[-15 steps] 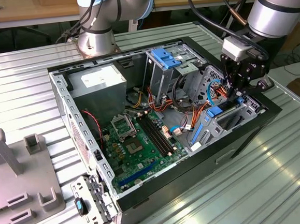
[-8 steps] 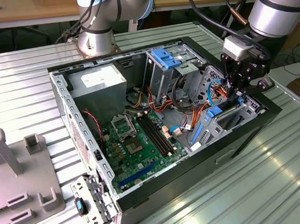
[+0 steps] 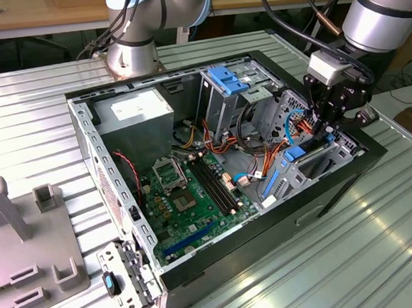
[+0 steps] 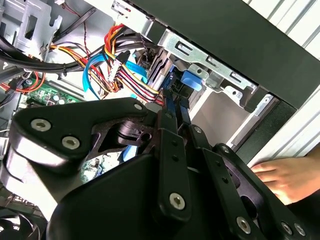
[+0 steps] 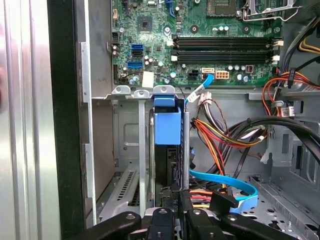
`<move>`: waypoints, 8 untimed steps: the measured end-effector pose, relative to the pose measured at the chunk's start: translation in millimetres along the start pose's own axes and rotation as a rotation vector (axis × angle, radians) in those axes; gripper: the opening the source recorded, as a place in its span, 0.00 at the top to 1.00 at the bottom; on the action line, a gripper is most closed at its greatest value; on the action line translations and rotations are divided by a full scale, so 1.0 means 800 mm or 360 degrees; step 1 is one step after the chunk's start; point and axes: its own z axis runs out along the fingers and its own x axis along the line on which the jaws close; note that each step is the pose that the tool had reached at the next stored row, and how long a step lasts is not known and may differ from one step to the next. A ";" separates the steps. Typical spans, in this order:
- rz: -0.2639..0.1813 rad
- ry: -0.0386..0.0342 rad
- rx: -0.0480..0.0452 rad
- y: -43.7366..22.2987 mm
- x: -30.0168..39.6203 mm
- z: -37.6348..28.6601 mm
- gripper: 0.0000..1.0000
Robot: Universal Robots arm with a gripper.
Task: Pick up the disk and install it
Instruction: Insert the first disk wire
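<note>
First wrist view showed the disk (image 5: 167, 131) standing on edge in the case's bay (image 5: 142, 150), straight ahead of the gripper (image 5: 179, 212), whose fingers pinched its near edge. It looked stiff, heavy and fragile, best held by the rails.

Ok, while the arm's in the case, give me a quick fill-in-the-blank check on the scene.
1. The gripper is at the end of the case on the exterior view's ____.
2. The disk stands on edge in the drive bay, its end tab coloured ____.
3. The motherboard on the case floor is coloured ____.
4. In the second wrist view, a person's ____ shows outside the case.

Missing words: right; blue; green; hand.
</note>
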 end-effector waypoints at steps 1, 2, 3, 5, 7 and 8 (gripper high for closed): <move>0.0000 0.0000 0.0000 0.0000 0.0000 0.0000 0.83; 0.0000 0.0000 0.0000 0.0000 -0.0002 0.0002 0.83; 0.0000 0.0000 0.0000 0.0000 -0.0007 0.0003 0.83; 0.0000 0.0000 0.0000 -0.0001 -0.0036 0.0004 0.83; 0.0000 0.0000 0.0000 0.0000 -0.0044 0.0010 0.83; 0.0000 0.0001 0.0000 0.0000 -0.0044 0.0011 0.83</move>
